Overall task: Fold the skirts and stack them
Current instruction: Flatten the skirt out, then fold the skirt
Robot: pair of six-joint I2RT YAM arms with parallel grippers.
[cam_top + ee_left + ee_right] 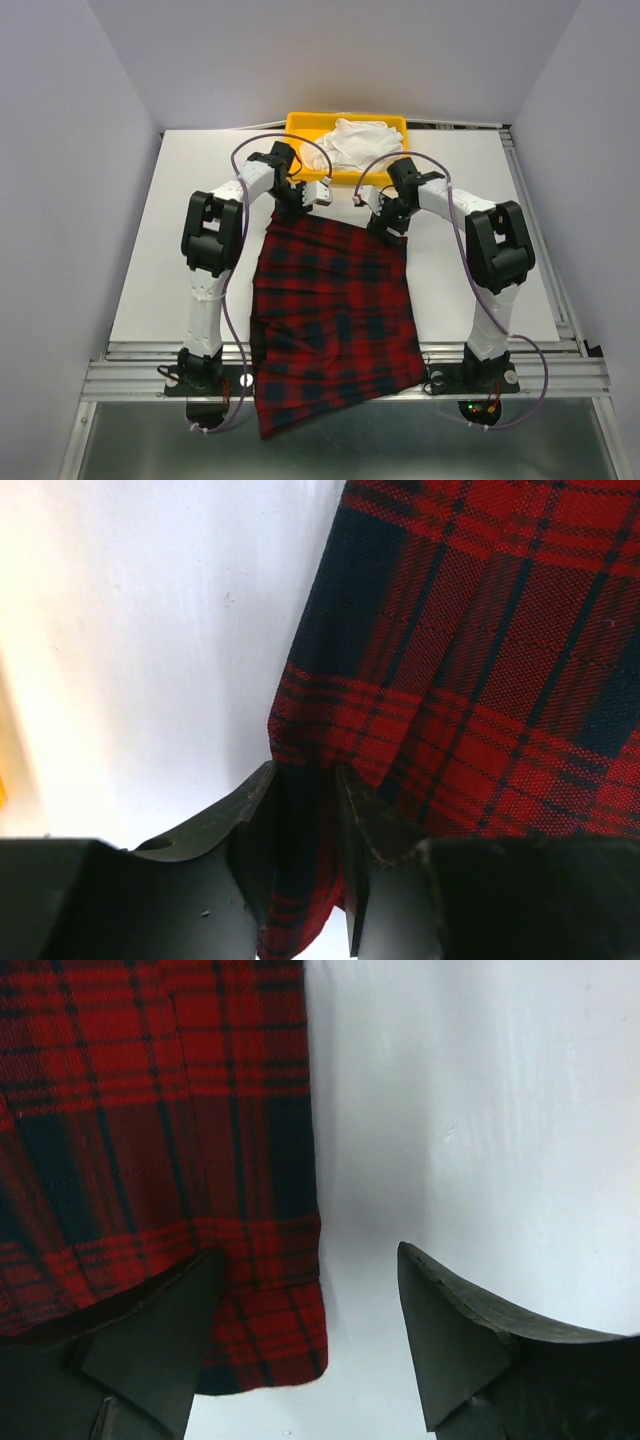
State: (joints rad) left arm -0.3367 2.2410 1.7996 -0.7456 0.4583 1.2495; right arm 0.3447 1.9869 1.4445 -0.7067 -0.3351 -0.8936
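Skirt: one red plaid skirt (335, 310) is laid flat on the white table (190, 200), with the waist end far and the hem draped over the near edge between the arm bases.
Stack site: none is seen yet. A yellow bin (300, 125) holding a white cloth (360, 140) sits just beyond the far end of the skirt.
Left gripper (305, 768): it is still closing on the far left corner of the skirt, and a fold of plaid is seen between the two fingers.
Right gripper (308, 1252): it is released, with the jaws spread wide. One finger is over the plaid at the far right corner and the other is over bare table. The cloth edge runs between them and nothing is gripped.
Step in hand: judged to be taking the second far corner, so that the skirt can be pulled farther up the table, toward the bin.
Progress: judged early, since no fold is made and nothing is stacked.
How to do it well: the right jaws should be lowered until the corner is properly between them, then closed on the full thickness of cloth. Both corners should be lifted together and level, with the edge kept taut between the arms. They should be drawn straight toward the bin so that the skirt stays straight.
Risk: a closure on the top layer alone is judged likely to skew the skirt. The overhanging hem may drag the skirt off the table once the far end is lifted.
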